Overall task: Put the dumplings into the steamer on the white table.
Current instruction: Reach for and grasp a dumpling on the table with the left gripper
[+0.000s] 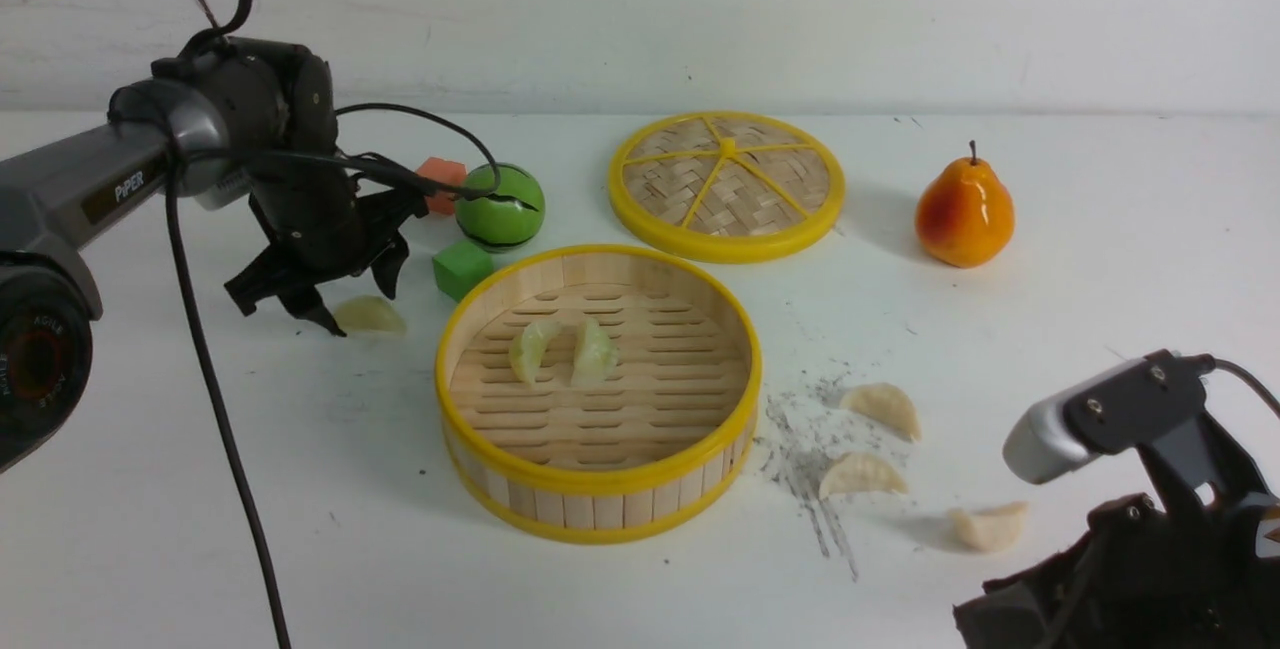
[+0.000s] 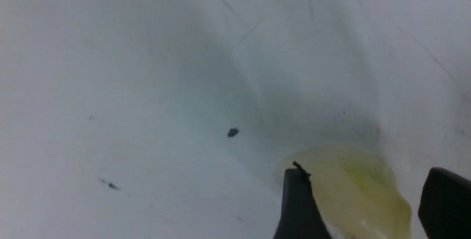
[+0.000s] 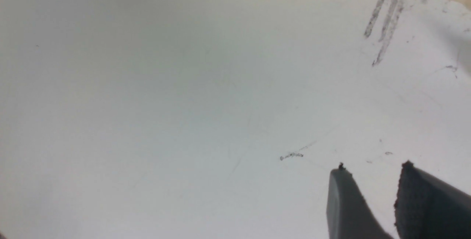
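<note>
You're looking at the steamer (image 1: 600, 479) sitting upright mid-bench, top open. Two green ones are lying on its slats, far-left part: inner-left dumpling (image 1: 530, 349) just beside inner-right dumpling (image 1: 594, 352), long axes running roughly near-to-far. The loose green dumpling (image 1: 370, 315) is lying flat on the bench left of the steamer, long axis running left-right. Right of the steamer, the far cream dumpling (image 1: 882, 407), middle cream dumpling (image 1: 862, 474) and near cream dumpling (image 1: 990, 526) are lying apart; the first two are arching toward the wall, long axes left-right.

The bench (image 1: 300, 549) is showing white, with grey-black scuffs (image 1: 805, 469) by the cream ones. A plain white wall (image 1: 900, 9) is running behind. The lid (image 1: 727, 184), pear (image 1: 965, 214), green ball (image 1: 500, 207), green cube (image 1: 462, 269) and orange cube (image 1: 443, 179) are sitting farther back.

Your left arm (image 1: 200, 129) is reaching in from the left, wrist angling down. The left jaws are standing spread wide, straddling the loose green dumpling without clenching it. Your right arm (image 1: 1120, 419) is sitting low at the near right. The right jaws are hanging parted over bare bench, gripping nothing.
</note>
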